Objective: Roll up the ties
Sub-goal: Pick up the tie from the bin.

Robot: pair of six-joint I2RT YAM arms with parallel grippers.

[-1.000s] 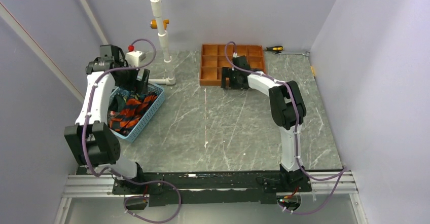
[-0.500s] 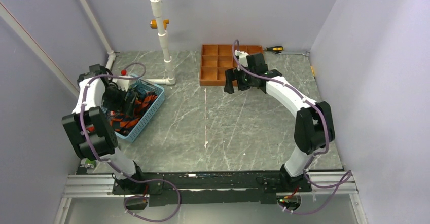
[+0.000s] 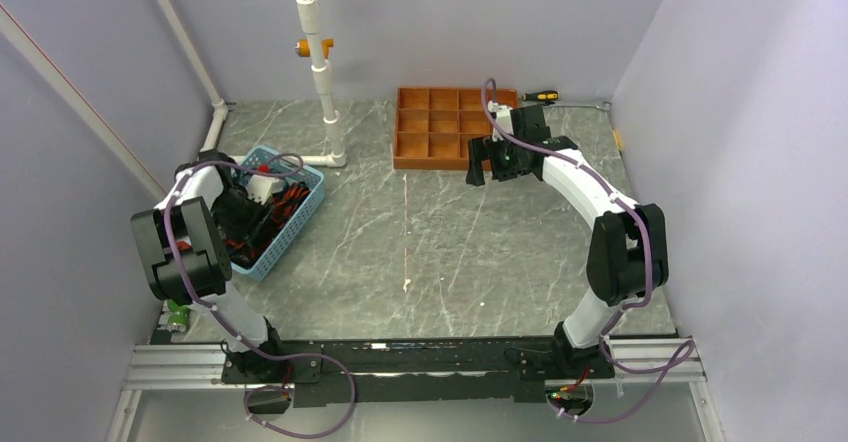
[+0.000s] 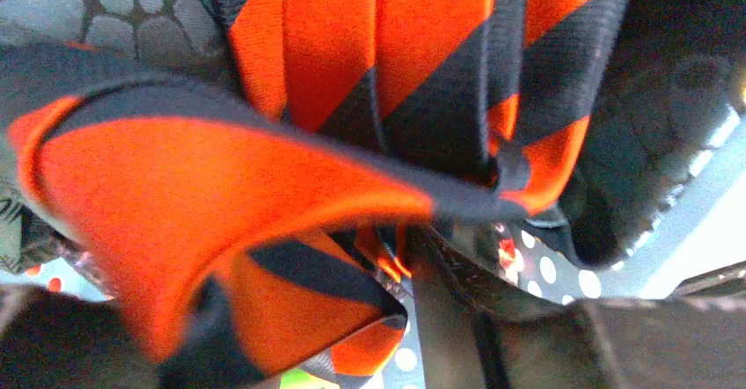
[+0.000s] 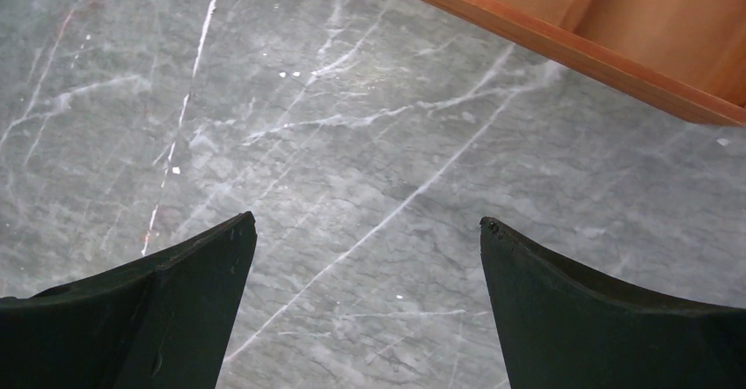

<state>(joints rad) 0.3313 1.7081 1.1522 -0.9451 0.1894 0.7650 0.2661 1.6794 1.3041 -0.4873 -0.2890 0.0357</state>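
Observation:
The ties (image 3: pixel 288 200) lie heaped in a blue basket (image 3: pixel 303 214) at the left of the table. My left gripper (image 3: pixel 256 202) is down inside that basket. In the left wrist view a tie with bold orange and black diagonal bands (image 4: pixel 290 81) fills the frame. A fold of it is bunched between the jaws of the left gripper (image 4: pixel 369 266), whose two dark fingers both show. One finger is partly hidden by the fabric. My right gripper (image 3: pixel 483 165) hangs open over bare marble (image 5: pixel 368 222) with nothing between its fingers.
An orange-brown gridded tray (image 3: pixel 404 149) stands at the back centre, its near rim (image 5: pixel 563 50) just beyond the right gripper. A white pipe stand (image 3: pixel 322 72) rises behind the basket. A screwdriver (image 3: pixel 540 95) lies at the back. A dark white-dotted tie (image 4: pixel 545 270) lies under the striped one.
My left arm dropped into the basket and its jaws narrowed onto the striped tie. The right arm swung to the right along the tray's front, still open.

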